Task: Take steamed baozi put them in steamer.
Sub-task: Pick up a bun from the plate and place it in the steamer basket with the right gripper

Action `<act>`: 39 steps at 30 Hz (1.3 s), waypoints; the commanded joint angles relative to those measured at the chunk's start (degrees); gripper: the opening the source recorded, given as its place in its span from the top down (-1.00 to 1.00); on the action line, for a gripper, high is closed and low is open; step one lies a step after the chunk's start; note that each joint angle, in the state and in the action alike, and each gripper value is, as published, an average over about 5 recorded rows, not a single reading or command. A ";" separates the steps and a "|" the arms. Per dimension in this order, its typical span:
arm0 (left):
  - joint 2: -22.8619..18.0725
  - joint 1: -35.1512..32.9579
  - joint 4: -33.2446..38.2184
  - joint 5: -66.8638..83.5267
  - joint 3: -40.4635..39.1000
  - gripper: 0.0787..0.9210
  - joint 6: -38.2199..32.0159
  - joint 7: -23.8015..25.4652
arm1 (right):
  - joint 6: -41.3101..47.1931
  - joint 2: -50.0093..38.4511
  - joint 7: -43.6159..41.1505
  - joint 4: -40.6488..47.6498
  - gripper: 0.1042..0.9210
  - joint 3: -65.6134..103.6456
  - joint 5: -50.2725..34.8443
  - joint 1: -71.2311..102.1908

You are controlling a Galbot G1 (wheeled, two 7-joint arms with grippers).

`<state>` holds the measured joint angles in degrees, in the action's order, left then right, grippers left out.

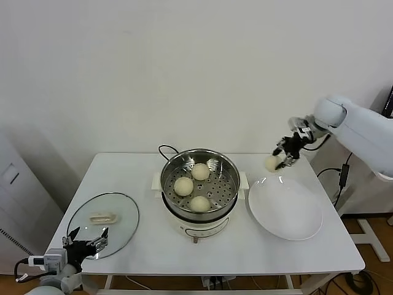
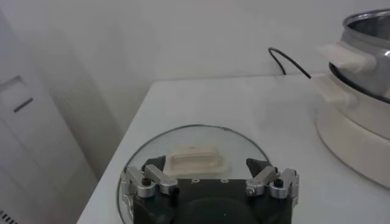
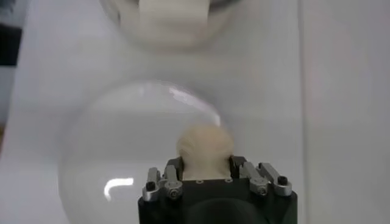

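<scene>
- right pincer (image 1: 281, 158): pinching the fourth baozi (image 1: 272, 163), lifted above the plate (image 1: 288, 215).
- steamer (image 1: 199, 184): holds three buns.
- next: carry across, release inside.
- left pincer (image 1: 86, 241): spread, idle over the lid (image 1: 123, 212).

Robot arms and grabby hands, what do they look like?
The right arm is smooth, rounded and white. Its right gripper is black, with silver metal finger links and screws, and thin black cables run along the wrist. The left gripper looks the same: a black body, silver jointed fingers and dark tips.
</scene>
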<state>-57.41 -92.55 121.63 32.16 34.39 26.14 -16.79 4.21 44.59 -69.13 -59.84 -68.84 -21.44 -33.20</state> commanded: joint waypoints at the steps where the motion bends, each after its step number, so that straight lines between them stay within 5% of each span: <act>1: -0.13 0.00 0.29 -0.15 -0.19 -0.77 0.12 -0.09 | 13.30 2.78 3.59 -11.95 0.07 -18.24 -19.62 -18.35; 15: -0.27 -0.05 0.45 -0.16 -0.39 -0.77 -0.02 -0.08 | 21.28 8.07 12.72 -17.91 0.07 -19.07 -26.40 -15.84; 39: -0.76 0.39 -0.03 -0.13 -0.39 -0.77 0.05 -0.09 | 25.24 13.61 19.50 -12.03 0.07 -14.61 -20.03 -2.09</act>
<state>-58.17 -92.14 121.69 32.00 33.96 26.23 -16.89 28.18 56.28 -51.39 -73.79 -84.61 -43.00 -39.37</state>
